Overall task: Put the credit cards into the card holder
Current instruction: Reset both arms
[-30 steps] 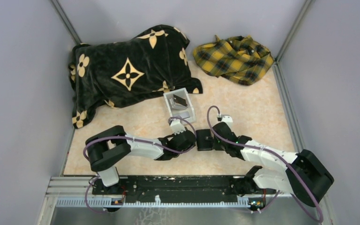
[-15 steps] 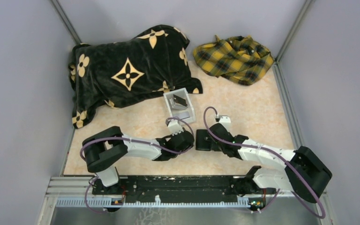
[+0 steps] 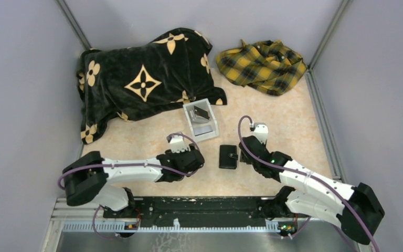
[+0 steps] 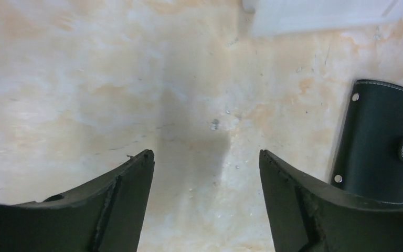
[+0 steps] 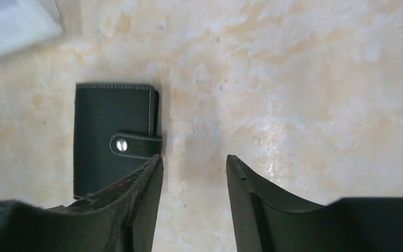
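Looking down from the top camera, the small black leather bifold card holder (image 3: 228, 156) lies folded shut on the pale beige marbled tabletop (image 3: 152, 136). It is near the clear-white rectangular open-top box (image 3: 189, 122) but apart from it. Inside that box a dark plastic card (image 3: 201, 112) leans at the far end and a pale grey-silver card (image 3: 205, 129) lies at the near end. By my reading the job is finished: the holder has just been strapped shut, and both arms are drawing back from it. Whether any card already sits inside the closed holder cannot be told. A black plush blanket (image 3: 141, 79) with cream flower motifs is heaped at the back left, and a yellow plaid cloth (image 3: 262, 65) is crumpled at the back right. Plain grey walls (image 3: 26, 79) close in three sides.

From the left wrist, the left gripper (image 4: 204, 157) stands wide, with only bare table between its fingers. The card holder lies off to one side, untouched, and a corner of the box shows at the top edge. Fine scratches and specks mark the surface.

From the right wrist, the right gripper (image 5: 191, 160) is parted more narrowly and holds nothing. The card holder lies just beside one finger, its strap snapped over the edge. That finger probably hovers above the holder's corner rather than touching it, though the angle is poor.
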You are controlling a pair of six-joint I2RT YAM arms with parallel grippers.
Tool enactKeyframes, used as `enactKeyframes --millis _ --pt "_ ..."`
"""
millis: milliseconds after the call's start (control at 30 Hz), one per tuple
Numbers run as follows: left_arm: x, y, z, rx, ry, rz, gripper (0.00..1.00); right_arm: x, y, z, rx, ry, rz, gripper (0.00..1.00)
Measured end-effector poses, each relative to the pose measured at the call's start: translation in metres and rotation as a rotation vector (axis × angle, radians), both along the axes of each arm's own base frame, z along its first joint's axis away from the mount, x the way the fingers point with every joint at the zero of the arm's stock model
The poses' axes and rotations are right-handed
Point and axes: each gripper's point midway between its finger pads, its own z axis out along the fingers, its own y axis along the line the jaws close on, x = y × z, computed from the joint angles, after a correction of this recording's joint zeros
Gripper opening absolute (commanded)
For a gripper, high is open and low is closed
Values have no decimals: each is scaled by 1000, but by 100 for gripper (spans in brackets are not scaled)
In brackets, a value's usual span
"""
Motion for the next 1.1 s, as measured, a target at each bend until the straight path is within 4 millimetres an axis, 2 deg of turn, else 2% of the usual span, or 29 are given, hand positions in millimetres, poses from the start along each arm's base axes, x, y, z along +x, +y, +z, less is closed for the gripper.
enactKeyframes --millis 33,133,200,300,400,467,567,767,900,1100 --pt "1 7 5 22 -14 3 92 4 -1 7 -1 -25 -5 56" --pt "8 23 30 53 -84 26 98 23 -10 35 -10 -107 -46 61" --pt "17 33 51 57 -147 46 99 41 -22 54 -3 -163 -109 62" --pt "38 48 78 62 -224 77 99 68 -46 70 -4 -205 -220 65" --pt "69 72 96 98 -287 122 99 95 -67 71 -34 -199 -315 75" --pt "87 88 107 142 -331 141 99 107 -73 67 -73 -172 -341 82" --pt "104 106 117 192 -384 138 100 122 -75 62 -140 -137 -346 85" --pt "122 138 116 253 -454 108 100 118 -76 61 -145 -143 -328 86" --pt "125 147 113 268 -487 88 100 110 -76 63 -103 -178 -316 87" --pt "122 158 105 286 -522 84 100 107 -79 67 -85 -216 -330 88"
